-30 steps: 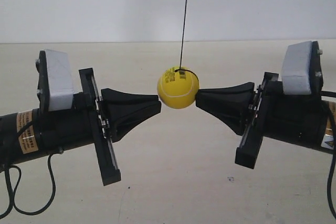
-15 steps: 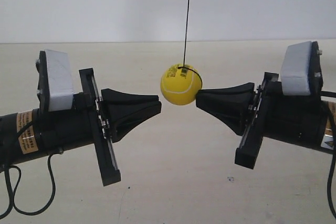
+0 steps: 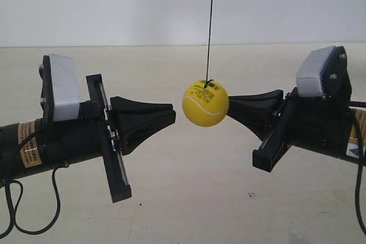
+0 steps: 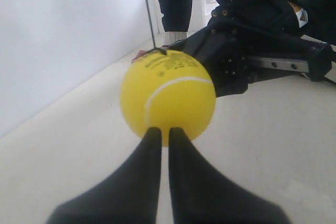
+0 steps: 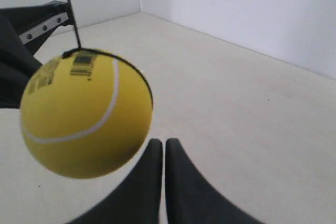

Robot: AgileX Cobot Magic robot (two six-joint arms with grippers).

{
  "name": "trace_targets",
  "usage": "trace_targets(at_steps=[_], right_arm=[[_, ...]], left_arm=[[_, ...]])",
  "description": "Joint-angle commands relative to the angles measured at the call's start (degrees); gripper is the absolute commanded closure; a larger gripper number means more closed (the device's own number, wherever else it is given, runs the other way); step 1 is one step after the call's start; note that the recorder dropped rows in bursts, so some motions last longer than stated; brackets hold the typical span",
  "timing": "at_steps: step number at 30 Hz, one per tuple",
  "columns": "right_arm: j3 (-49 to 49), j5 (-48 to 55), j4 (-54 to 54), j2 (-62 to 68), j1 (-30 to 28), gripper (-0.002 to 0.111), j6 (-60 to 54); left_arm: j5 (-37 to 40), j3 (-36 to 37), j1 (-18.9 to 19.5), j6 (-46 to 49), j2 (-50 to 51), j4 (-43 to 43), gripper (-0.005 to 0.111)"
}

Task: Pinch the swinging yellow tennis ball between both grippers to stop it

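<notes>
The yellow tennis ball hangs on a thin black string between the two arms. My left gripper, the arm at the exterior view's left, is shut, and a small gap separates its tip from the ball. My right gripper is shut too, with its tip right at the ball's far side. In the left wrist view the ball sits just beyond the shut gripper, with the right arm behind it. In the right wrist view the ball hangs close, off to one side of the gripper.
A pale beige surface lies under both arms and a white wall stands behind. Black cables loop under the left arm. A person's dark legs stand far off in the left wrist view.
The ball has swung towards the right arm and dropped slightly. The right arm has drawn back with it and rolled, tipping its white block. The left arm has not moved.
</notes>
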Motion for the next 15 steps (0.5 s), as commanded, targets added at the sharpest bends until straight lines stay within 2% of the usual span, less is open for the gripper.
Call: trace_targets(at_steps=[1,9,15], right_arm=[[0.0,-1.7,-2.5,-3.1,0.2,0.108,0.4],[0.0,-3.3,-9.1,-4.6,0.2,0.108,5.0],[0.0,-3.3,-9.7,-4.6,0.2,0.108,5.0]], left_arm=[[-0.8,-0.1,-0.3,0.3,-0.1,0.3,0.102],[-0.8,-0.1,-0.3,-0.1,-0.1,3.0,0.102],[-0.8,-0.1,-0.3,-0.4,-0.1,4.6,0.102]])
